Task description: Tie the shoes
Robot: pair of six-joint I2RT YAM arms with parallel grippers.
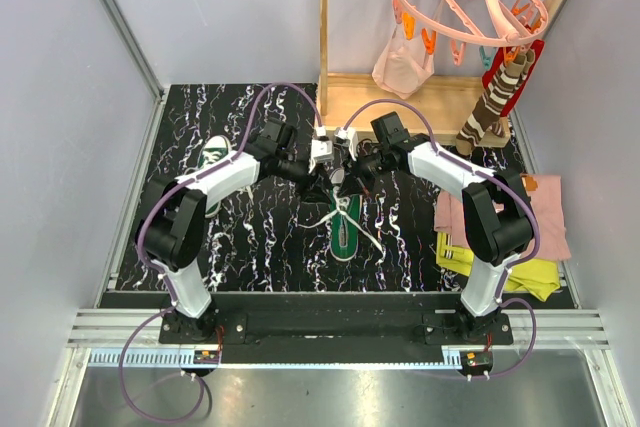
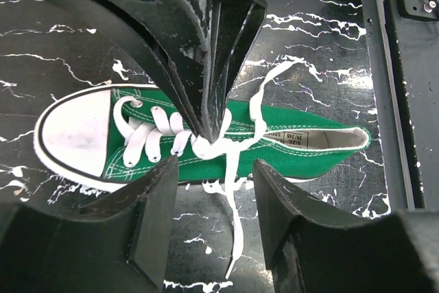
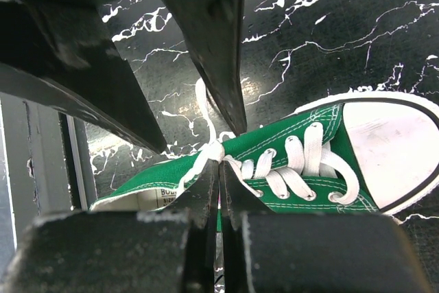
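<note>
Top camera looks down from behind; both wrist cameras closely share one shoe point(image 2: 295, 120).

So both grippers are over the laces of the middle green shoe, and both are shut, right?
No: the left gripper stands open over the laces of the green shoe, as the left wrist view shows. The right gripper is shut there.

The left arm point(image 1: 215, 182) and right arm point(image 1: 450, 172) have white links, black joints and purple cables point(image 1: 285, 86); the fingers point(image 2: 154, 217) are black wedges, scuffed white.
</note>
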